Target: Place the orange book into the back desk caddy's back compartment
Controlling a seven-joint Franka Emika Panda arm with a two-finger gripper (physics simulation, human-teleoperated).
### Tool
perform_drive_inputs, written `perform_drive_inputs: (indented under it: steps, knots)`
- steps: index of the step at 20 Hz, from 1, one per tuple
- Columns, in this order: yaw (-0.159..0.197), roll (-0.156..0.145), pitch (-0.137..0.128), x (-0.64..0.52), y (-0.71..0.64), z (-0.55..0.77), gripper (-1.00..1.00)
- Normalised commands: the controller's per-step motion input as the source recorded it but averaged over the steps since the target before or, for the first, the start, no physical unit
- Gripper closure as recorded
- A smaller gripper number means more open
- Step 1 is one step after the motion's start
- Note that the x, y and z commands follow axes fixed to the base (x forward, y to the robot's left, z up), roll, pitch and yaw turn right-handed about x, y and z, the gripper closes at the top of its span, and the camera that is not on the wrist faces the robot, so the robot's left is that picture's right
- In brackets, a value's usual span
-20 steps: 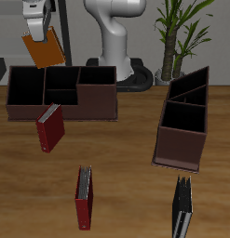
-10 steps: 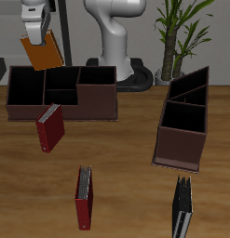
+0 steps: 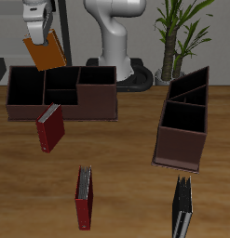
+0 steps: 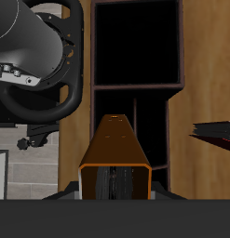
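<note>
Between the earlier exterior frames and the present one, the tool [image 3: 36, 31] and the orange book [image 3: 43, 51] it carries have barely moved relative to the back desk caddy [image 3: 98, 102]; the last half second shows almost no further travel. The tool is clamped on the book's upper edge, so the book hangs below it, tilted and clear of the caddy's rim.

In the wrist view the orange book [image 4: 115, 153] runs straight away from the tool, its long axis pointing down at the black cells of the back desk caddy [image 4: 177, 56]. One wide cell lies directly beyond the book's far end, with a smaller cell nearer. Whether the book is centred over the back compartment or over a partition cannot be told from these views.

The arm reaches over the caddy from behind, wrist pointing roughly downward.

A dark-red book [image 3: 50, 127] stands in front of the caddy; a second red book [image 3: 84, 198] and a black book [image 3: 182, 212] lie nearer the front edge of the worktop [image 3: 126, 177]. The other caddy [image 3: 182, 121] stands well apart.

The coming move appears to be a lowering into the cell, after squaring the tilt.
</note>
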Motion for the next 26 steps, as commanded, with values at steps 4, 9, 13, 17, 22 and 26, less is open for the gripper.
perform_drive_inputs:
  steps: [4,9,13,17,22,26]
  knots:
    - [0.033,0.061,0.008,-0.04,0.28,-0.05,1.0]
    - [0.009,0.021,0.008,-0.01,0.08,-0.03,1.0]
    - [-0.005,-0.007,0.008,0.01,-0.02,-0.03,1.0]
    - [-0.017,-0.024,0.017,0.03,-0.12,-0.08,1.0]
    - [-0.007,-0.004,0.008,-0.01,-0.04,-0.04,1.0]
    - [-0.008,0.0,0.009,0.03,0.0,-0.05,1.0]
